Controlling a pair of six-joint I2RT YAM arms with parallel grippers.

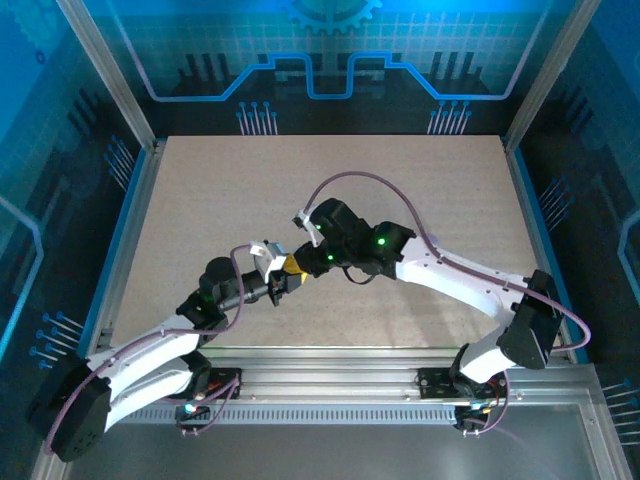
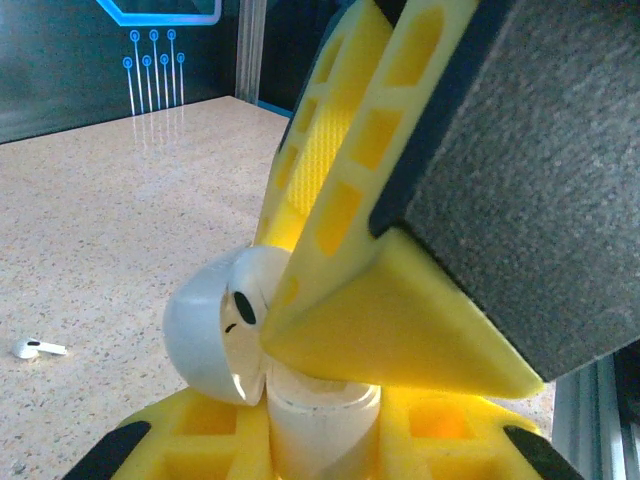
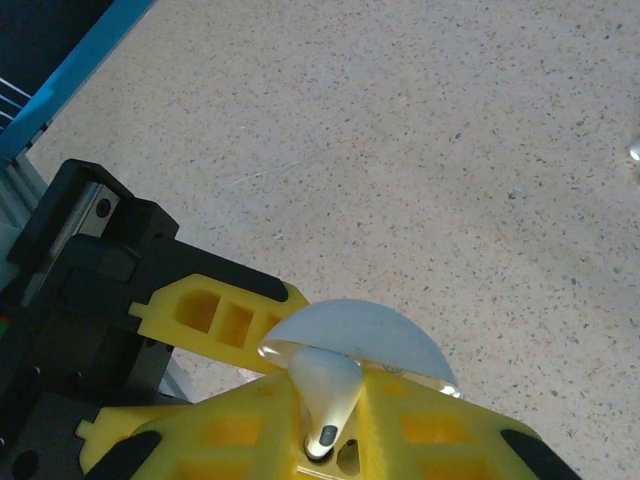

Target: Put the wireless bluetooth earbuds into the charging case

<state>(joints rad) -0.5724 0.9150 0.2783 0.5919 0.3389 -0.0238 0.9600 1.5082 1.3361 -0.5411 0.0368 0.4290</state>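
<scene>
My left gripper [image 2: 320, 430] is clamped on the smooth round white charging case [image 2: 200, 335], which is open, while the right gripper [image 3: 330, 435] pinches a glossy earbud [image 3: 325, 385] against it.

A speckled beige tabletop [image 1: 400, 200] sits framed by aluminium posts [image 1: 103, 65] and blue circuit-patterned walls [image 1: 330, 40].

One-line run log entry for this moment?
left gripper: shut on charging case, lid open | right gripper: shut on earbud, at case | second earbud: loose on table

table [image 1: 420, 200]: speckled beige | on it: one white earbud [image 2: 38, 348]
</scene>
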